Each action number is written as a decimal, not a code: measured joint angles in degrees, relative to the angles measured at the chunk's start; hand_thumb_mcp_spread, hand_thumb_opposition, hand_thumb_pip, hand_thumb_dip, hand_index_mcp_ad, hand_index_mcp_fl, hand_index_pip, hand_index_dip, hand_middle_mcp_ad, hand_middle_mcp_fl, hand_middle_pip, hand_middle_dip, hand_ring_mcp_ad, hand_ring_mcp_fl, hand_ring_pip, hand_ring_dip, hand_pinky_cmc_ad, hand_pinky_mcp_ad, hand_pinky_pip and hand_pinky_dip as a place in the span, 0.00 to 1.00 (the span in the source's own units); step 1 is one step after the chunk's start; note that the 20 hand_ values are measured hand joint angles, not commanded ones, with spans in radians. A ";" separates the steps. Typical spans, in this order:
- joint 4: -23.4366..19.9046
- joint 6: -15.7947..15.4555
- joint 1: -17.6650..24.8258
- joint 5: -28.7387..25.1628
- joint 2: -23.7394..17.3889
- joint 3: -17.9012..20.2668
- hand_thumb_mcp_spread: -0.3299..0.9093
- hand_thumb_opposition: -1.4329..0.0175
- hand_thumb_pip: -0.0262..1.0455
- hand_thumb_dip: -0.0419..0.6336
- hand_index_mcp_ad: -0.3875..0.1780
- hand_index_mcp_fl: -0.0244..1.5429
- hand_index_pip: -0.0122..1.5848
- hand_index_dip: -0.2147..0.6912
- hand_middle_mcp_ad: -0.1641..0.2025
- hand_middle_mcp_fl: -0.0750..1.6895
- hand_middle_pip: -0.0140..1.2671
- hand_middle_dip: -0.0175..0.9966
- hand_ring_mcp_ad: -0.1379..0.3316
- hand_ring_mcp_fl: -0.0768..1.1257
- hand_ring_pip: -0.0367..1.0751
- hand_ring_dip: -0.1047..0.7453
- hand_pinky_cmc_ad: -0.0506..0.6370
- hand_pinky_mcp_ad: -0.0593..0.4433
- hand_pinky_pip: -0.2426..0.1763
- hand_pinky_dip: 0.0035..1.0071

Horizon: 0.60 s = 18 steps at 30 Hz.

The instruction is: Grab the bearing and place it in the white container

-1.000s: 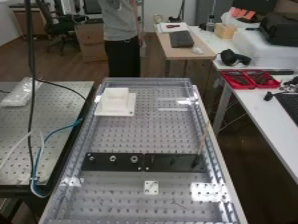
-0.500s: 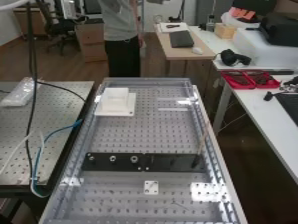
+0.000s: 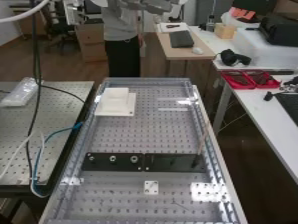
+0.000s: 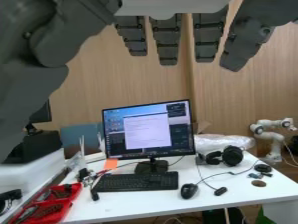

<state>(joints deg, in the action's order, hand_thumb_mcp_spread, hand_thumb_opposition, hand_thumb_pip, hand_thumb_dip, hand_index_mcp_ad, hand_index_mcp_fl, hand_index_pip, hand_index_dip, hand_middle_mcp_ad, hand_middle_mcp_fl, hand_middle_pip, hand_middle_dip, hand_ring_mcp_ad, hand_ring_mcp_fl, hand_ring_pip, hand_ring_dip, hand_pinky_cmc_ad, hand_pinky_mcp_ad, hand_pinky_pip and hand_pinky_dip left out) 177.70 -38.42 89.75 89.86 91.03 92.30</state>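
Observation:
At the top edge of the high view is the dark grey hand, in the air far above and beyond the bench's far end. In the wrist view the fingers of the hand hang straight and spread, holding nothing. Small metal ring-shaped pieces, among them what looks like the bearing, sit on the left part of a black fixture strip across the bench; which ring is the bearing I cannot tell. The white container stands near the bench's far left corner, well apart from the strip.
A small white plate lies nearer than the strip. A thin upright rod rises at the strip's right end. Raised clear rails edge the perforated bench. To the right, a white table bears a monitor, keyboard and red trays.
The arm and hand have hardly moved at the high view's top edge. The hanging black cables at left have shifted slightly. The rings, strip and white container have stayed put.

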 joint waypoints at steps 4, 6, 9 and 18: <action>-0.11 0.16 0.08 -0.13 0.01 0.21 0.43 0.50 0.21 0.10 0.72 0.02 0.05 0.30 0.83 0.04 0.11 0.10 0.83 0.09 0.11 0.09 0.72 0.67 0.28 0.12; -0.23 0.21 0.12 -0.19 0.02 0.38 0.43 0.50 0.21 0.10 0.73 0.02 0.05 0.30 0.83 0.04 0.11 0.10 0.83 0.09 0.11 0.09 0.72 0.67 0.28 0.12; -0.67 0.30 0.16 -0.27 0.02 0.95 0.43 0.50 0.21 0.10 0.72 0.02 0.05 0.30 0.83 0.04 0.11 0.10 0.83 0.09 0.11 0.09 0.72 0.67 0.28 0.12; -3.35 0.99 0.25 -0.93 -0.25 4.38 0.43 0.50 0.21 0.09 0.72 0.02 0.05 0.30 0.83 0.04 0.11 0.10 0.83 0.09 0.11 0.09 0.72 0.67 0.28 0.12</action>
<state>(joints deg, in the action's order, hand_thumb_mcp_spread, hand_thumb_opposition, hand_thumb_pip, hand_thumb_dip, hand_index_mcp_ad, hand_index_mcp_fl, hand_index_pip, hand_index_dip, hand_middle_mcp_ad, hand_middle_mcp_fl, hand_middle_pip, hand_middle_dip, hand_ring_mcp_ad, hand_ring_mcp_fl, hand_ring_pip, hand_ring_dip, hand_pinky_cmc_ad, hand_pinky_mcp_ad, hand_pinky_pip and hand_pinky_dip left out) 174.35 -37.43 90.00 88.93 90.78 96.68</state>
